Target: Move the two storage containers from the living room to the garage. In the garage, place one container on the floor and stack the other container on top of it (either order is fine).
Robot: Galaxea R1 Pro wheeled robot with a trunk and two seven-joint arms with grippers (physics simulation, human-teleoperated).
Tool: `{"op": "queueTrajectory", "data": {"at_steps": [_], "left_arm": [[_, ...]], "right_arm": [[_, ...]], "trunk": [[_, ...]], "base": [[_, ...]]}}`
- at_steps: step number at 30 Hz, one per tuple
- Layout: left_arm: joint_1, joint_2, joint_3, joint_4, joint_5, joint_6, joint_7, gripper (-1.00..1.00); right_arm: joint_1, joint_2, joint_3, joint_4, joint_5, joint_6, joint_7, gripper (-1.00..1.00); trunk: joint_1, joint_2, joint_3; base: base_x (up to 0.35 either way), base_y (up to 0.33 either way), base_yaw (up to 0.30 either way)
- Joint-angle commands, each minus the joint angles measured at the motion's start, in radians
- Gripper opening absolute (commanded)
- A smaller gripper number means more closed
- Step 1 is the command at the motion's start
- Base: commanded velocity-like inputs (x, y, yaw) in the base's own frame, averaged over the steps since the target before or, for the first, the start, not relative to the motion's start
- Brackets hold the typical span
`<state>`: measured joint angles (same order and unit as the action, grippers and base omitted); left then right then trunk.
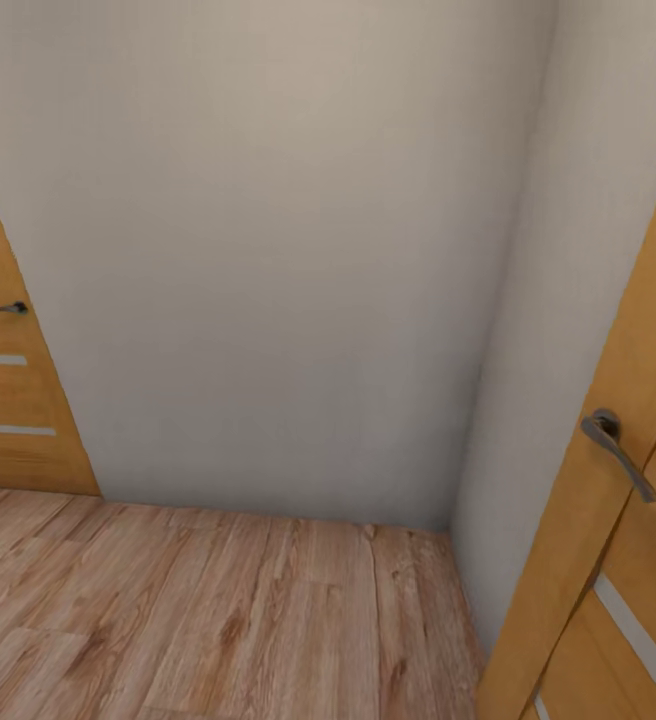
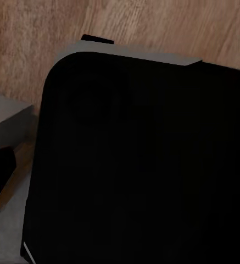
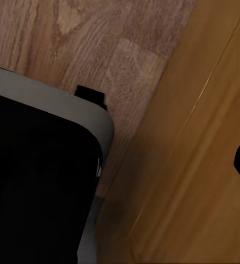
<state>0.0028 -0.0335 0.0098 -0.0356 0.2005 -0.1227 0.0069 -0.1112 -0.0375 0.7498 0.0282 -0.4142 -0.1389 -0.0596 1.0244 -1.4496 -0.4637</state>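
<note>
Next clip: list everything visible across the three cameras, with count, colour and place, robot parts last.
wall: two faces meeting in a corner, pale grey-white, straight ahead in the head view.
floor: one, light wood planks, below the wall; also seen past the robot's body in both wrist views.
left door: one, orange-brown wood with pale inset strips, at the head view's left edge.
left handle: one, dark metal lever, on that door.
right door: one, orange-brown wood with a pale strip, close at the head view's right; also in the right wrist view.
right handle: one, grey metal lever, on that door.
robot body: black panel with grey edging, in both wrist views; hands cannot be made out.
</note>
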Motion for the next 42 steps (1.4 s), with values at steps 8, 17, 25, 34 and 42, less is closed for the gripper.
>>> {"op": "queueTrajectory", "data": {"at_steps": [8, 17, 25, 34, 42], "left_arm": [[0.0, 0.0, 0.0, -0.001, 0.005, -0.002, 0.001, 1.0], [0.0, 0.0, 0.001, -0.001, 0.005, -0.002, 0.001, 1.0], [0.0, -0.001, 0.001, -0.001, 0.005, -0.003, 0.001, 1.0], [0.0, -0.002, 0.001, -0.001, 0.005, -0.003, 0.001, 1.0], [0.0, -0.002, 0.001, -0.001, 0.005, -0.003, 0.001, 1.0]], "right_arm": [[-0.001, -0.001, 0.009, 0.003, -0.008, -0.005, 0.0, 1.0], [-0.001, 0.004, 0.011, 0.003, -0.009, 0.001, 0.005, 1.0], [-0.001, 0.004, 0.01, 0.003, -0.01, 0.001, 0.006, 1.0], [-0.001, 0.004, 0.01, 0.003, -0.01, -0.002, 0.006, 1.0], [-0.001, 0.004, 0.009, 0.003, -0.011, -0.002, 0.006, 1.0]], "trunk": [[0.001, 0.0, -0.001], [0.001, 0.0, -0.001], [0.001, 0.0, -0.001], [0.001, 0.0, -0.001], [0.001, 0.0, -0.001]], "base": [[0.32, 0.0, 0.0], [0.32, 0.0, 0.009], [0.31, 0.0, 0.227], [0.261, 0.0, 0.268], [0.234, 0.0, 0.269]]}}
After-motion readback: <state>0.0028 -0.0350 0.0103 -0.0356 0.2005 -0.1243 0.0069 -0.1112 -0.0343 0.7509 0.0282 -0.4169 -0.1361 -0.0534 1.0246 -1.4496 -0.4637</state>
